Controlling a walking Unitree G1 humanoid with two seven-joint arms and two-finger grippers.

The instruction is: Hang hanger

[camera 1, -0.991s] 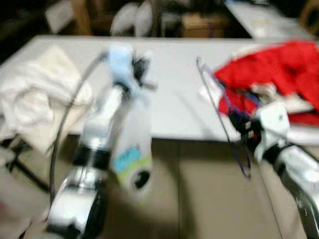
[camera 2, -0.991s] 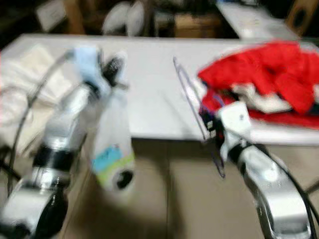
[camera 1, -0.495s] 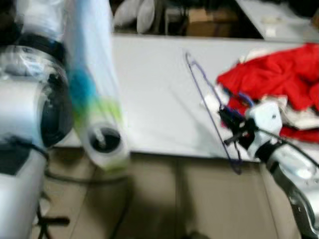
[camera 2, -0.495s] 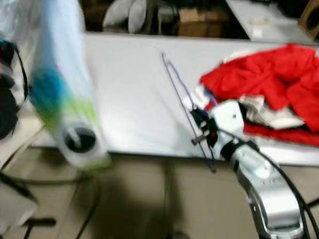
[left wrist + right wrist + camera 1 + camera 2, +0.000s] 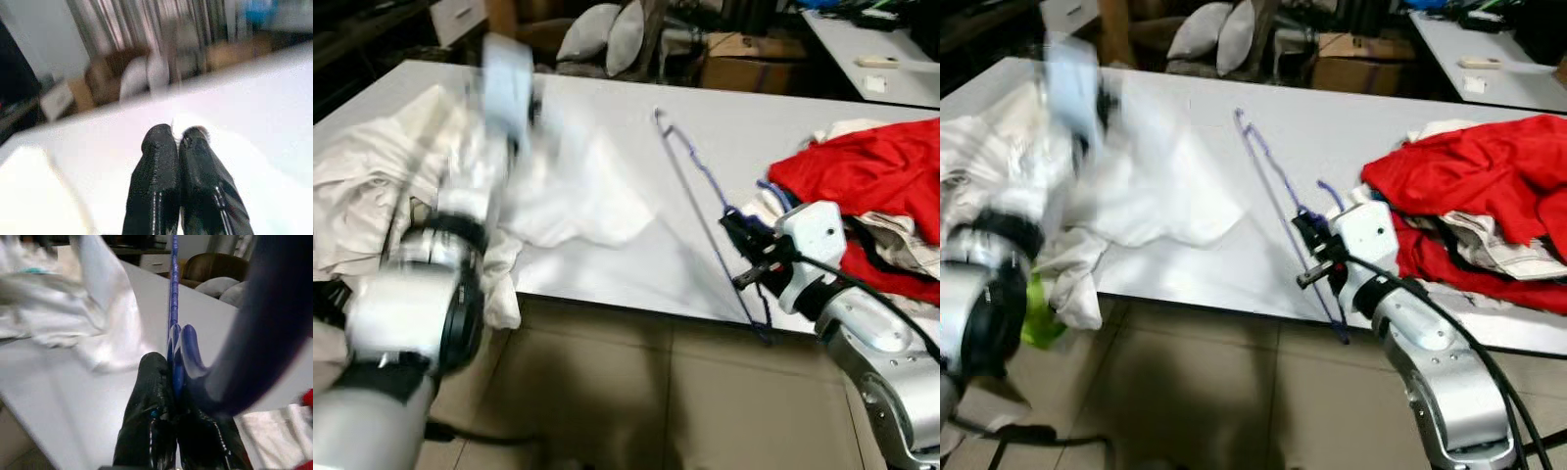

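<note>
A blue wire hanger (image 5: 695, 181) slants over the white table (image 5: 607, 108), its hook (image 5: 658, 116) pointing right, toward the red clothes, and its lower end past the table's front edge. My right gripper (image 5: 744, 257) is shut on the wire near the hook; the right wrist view has the black fingers (image 5: 156, 396) pinched on the blue wire (image 5: 173, 293). My left arm is blurred and reaches over the table's left part. Its gripper (image 5: 175, 133) is shut on a thin white shirt, which drapes from it onto the table.
A pile of red and white clothes (image 5: 862, 176) lies on the table's right side, close behind my right gripper. A cream cloth (image 5: 362, 186) is heaped at the left end. Cushions (image 5: 607, 29), a cardboard box (image 5: 744, 54) and a second table (image 5: 871, 49) stand behind. A tiled floor (image 5: 636, 392) lies in front.
The camera has shifted. My left arm has swung from close before the camera out over the table, and the shirt now spreads on the tabletop. The right gripper still holds the hanger.
</note>
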